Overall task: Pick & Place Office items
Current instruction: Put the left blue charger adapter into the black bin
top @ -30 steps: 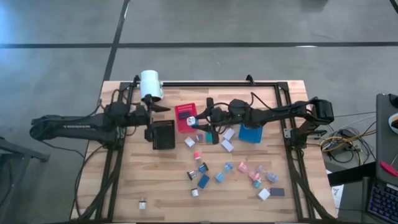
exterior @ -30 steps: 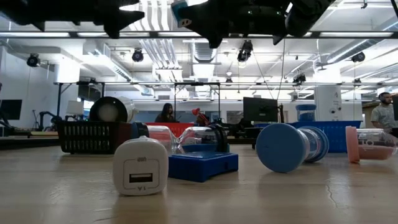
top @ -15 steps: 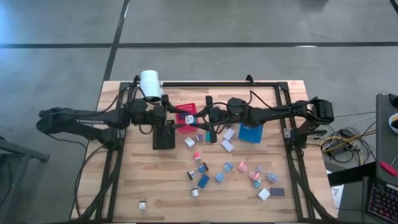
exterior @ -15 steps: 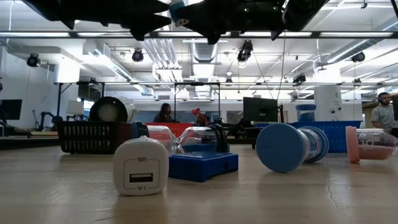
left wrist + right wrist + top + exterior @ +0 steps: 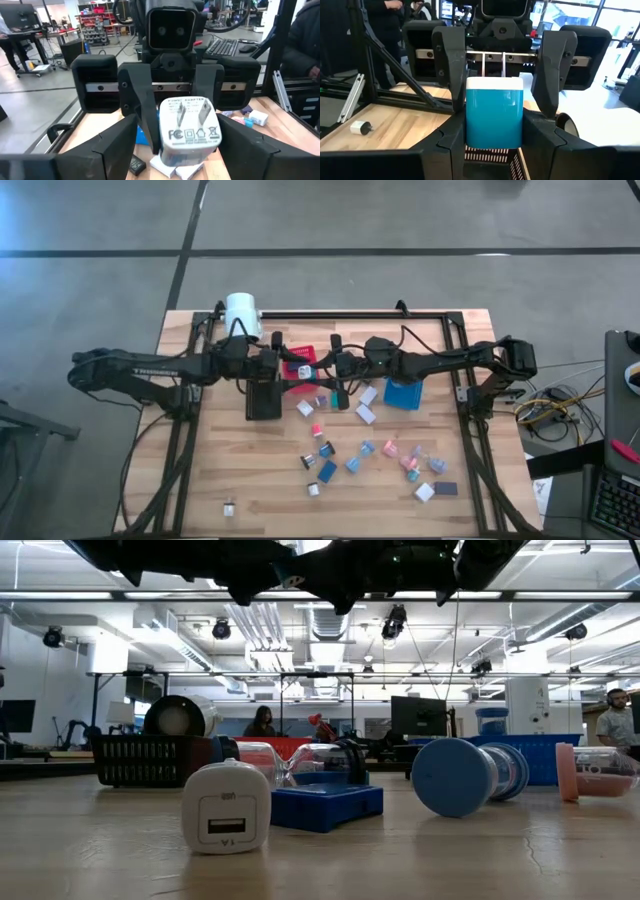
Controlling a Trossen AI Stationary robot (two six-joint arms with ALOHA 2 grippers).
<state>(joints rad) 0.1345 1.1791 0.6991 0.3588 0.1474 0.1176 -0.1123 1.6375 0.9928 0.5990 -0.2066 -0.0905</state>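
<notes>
Charger plug (image 5: 189,127), white and teal: where is it?
It hangs in the air near the middle of the high view, over the red bin (image 5: 300,352).

Who has it?
The right gripper (image 5: 322,369) pinches it tight. The left gripper (image 5: 283,367) faces it with fingers wide open around the pin end, not squeezing.

So what step is this?
It looks like a hand-over. Next, the left fingers likely need to close on the plug before the right ones let go.

Which view helps most?
The left wrist view shows the two metal pins. The high view shows only a small white bit, plus the other office items (image 5: 360,450) lower down.
</notes>
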